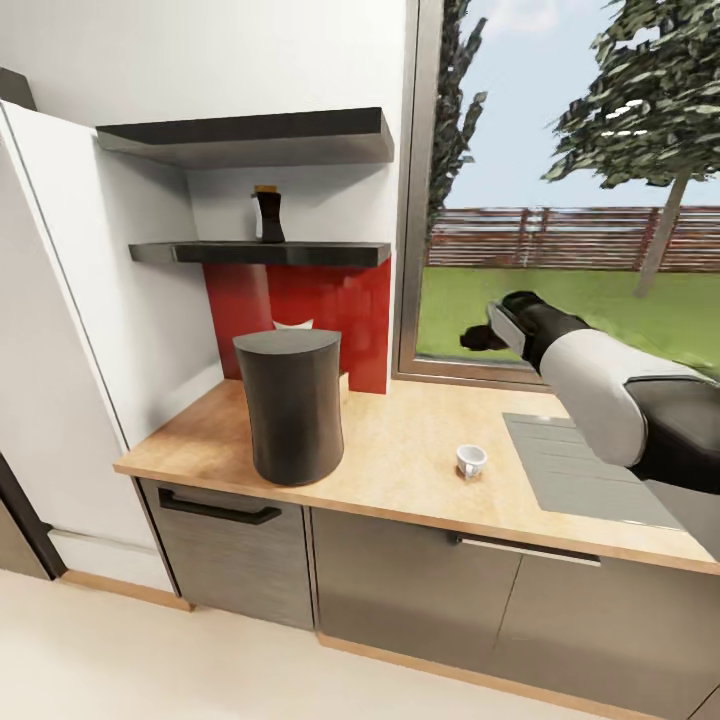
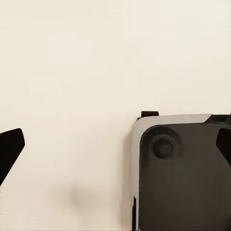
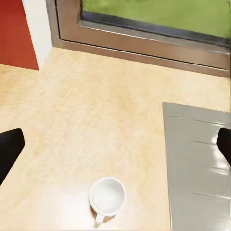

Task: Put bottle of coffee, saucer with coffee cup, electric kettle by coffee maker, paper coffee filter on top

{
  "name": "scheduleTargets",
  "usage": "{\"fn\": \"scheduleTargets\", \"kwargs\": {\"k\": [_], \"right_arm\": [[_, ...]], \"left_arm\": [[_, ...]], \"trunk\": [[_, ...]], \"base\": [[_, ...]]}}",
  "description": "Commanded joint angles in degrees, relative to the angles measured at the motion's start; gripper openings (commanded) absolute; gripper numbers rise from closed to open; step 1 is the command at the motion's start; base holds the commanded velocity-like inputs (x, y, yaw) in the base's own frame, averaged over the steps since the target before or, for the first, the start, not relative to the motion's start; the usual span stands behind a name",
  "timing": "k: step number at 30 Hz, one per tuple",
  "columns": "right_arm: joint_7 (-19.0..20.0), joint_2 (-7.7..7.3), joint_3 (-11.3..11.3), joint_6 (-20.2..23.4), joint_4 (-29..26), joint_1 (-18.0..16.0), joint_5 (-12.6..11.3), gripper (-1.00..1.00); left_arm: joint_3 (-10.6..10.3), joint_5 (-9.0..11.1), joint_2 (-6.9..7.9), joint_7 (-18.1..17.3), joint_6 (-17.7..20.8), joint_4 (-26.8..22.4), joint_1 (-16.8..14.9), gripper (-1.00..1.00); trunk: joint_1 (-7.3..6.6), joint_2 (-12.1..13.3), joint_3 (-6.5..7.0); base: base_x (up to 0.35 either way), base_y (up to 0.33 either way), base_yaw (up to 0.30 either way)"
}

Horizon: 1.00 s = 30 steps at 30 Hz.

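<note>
The coffee maker [image 1: 292,403] stands upright at the left end of the kitchen countertop [image 1: 400,450], near the front edge. Just behind its flat top, at about twelve o'clock from it, a white pointed scrap peeks out against the red back panel [image 1: 330,300]; that looks like the paper coffee filter [image 1: 293,324], though most of it is hidden. Up on the kitchen shelf [image 1: 260,252], the lower of the two dark slabs, the bottle of coffee [image 1: 268,215] stands upright with its tan cap on, alone there.

Over at three o'clock from the coffee maker, well apart from it, the coffee cup [image 1: 471,460] sits directly on the bare wood, upright, just left of the steel sink's drainboard [image 1: 570,460]. From the right wrist view the cup [image 3: 108,197] is empty, with its handle pointing toward the counter's front edge.

The right arm reaches in over the sink side, and the right gripper [image 1: 484,337] hangs in the air above the counter in front of the window [image 1: 570,200], fingers spread wide with nothing between them; the black fingertips [image 3: 9,151] sit at opposite edges of its wrist view.

The left gripper [image 2: 115,144] is spread wide too, holding nothing, aimed down at the pale floor [image 2: 72,72] and part of the robot's grey base [image 2: 183,173].
</note>
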Motion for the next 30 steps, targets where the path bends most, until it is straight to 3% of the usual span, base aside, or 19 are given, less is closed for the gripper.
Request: {"fn": "scheduleTargets", "kwargs": {"k": [1, 3, 8, 14, 17, 19, 26, 29, 30], "right_arm": [[0.12, -0.28, 0.25, -1.59, -0.08, 0.73, 0.35, 1.0], [0.12, -1.2, 0.25, -7.46, -0.02, 2.78, 0.99, 1.0], [0.08, -2.61, 0.24, -31.1, 0.0, 12.39, 1.85, 1.0], [-0.29, -2.76, 0.17, -46.99, -0.28, 21.05, 1.88, 1.0], [-1.17, -2.81, 0.16, -53.86, -0.26, 23.46, 1.89, 1.0], [-3.68, -2.79, 0.15, -60.63, -0.23, 25.84, 1.88, 1.0], [-13.73, -1.88, 0.16, -77.04, -0.05, 32.51, 1.87, 1.0], [-14.58, -1.68, 0.15, -84.3, 0.0, 35.48, 1.87, 1.0], [-14.82, -1.63, 0.15, -88.72, 0.05, 37.12, 1.81, 1.0]], "left_arm": [[-0.04, -0.02, 0.09, 0.15, -0.25, 0.03, -0.03, 1.0], [-0.04, 0.04, 0.34, 0.16, -0.43, -0.1, -0.04, 1.0], [-0.04, 0.13, 0.57, 0.18, -0.68, -0.29, -0.12, 1.0], [-0.04, 0.14, 0.55, 0.18, -0.78, -0.34, -0.13, 1.0], [-0.04, 0.15, 0.54, 0.18, -0.8, -0.33, -0.13, 1.0], [-0.04, 0.15, 0.54, 0.18, -0.8, -0.33, -0.13, 1.0], [-0.04, 0.15, 0.48, 0.1, -0.89, -0.35, -0.13, 1.0], [-0.16, 0.15, 0.41, 0.09, -0.89, -0.35, -0.13, 1.0], [-0.18, 0.15, 0.34, 0.09, -0.89, -0.35, -0.13, 1.0]], "trunk": [[0.03, -0.04, -0.01], [0.03, -0.04, -0.01], [0.03, -0.04, -0.01], [0.03, -0.04, -0.01], [0.03, -0.04, -0.01], [0.03, -0.04, -0.01], [0.03, -0.04, -0.01], [0.03, -0.04, -0.01], [0.03, -0.04, -0.01]], "base": [[0.0, 0.0, 0.0], [0.0, 0.0, 0.0], [0.0, 0.0, 0.0], [0.0, 0.0, 0.0], [0.0, 0.0, 0.0], [0.0, 0.0, 0.0], [0.0, 0.0, 0.0], [0.0, 0.0, 0.0], [0.0, 0.0, 0.0]]}}
